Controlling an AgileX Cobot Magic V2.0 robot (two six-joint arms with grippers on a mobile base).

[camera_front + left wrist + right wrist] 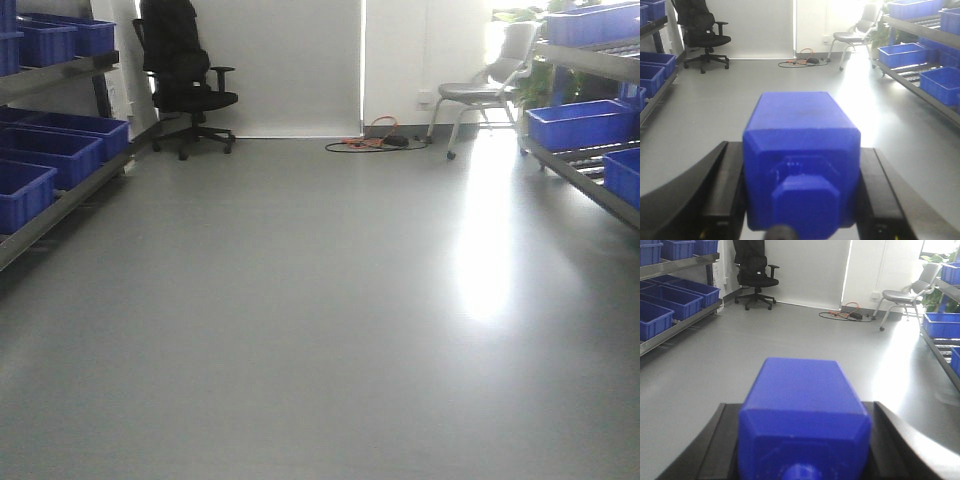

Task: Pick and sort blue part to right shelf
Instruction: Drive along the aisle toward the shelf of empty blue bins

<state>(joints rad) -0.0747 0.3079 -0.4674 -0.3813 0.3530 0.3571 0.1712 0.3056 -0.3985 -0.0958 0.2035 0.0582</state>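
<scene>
Between the black fingers (725, 185) of the left tool (801, 200), the blue part (800, 135) sits clamped, flat cap facing the camera. Meanwhile the right tool (802, 445) is clamped on a round-knobbed blue block (802, 400). Well off across the grey floor (300, 300) stands the right shelf (590, 62).

Close view from the left arm's wrist. The left gripper (802, 192) clamps a deep-blue blue part (801, 130) between two black fingers (732, 185), which press against its left and right sides. The part lies on its side, flat cap (807, 205) toward the camera and slightly blurred. A dark rounded shape at the bottom edge is too blurred to identify. Beyond lies grey floor (715, 100). The right shelf (920, 29) carries blue bins (900, 54); more bins (652, 75) sit at left. Far back stand a black office chair (702, 30), a grey chair (852, 35) and cables (800, 61).
</scene>
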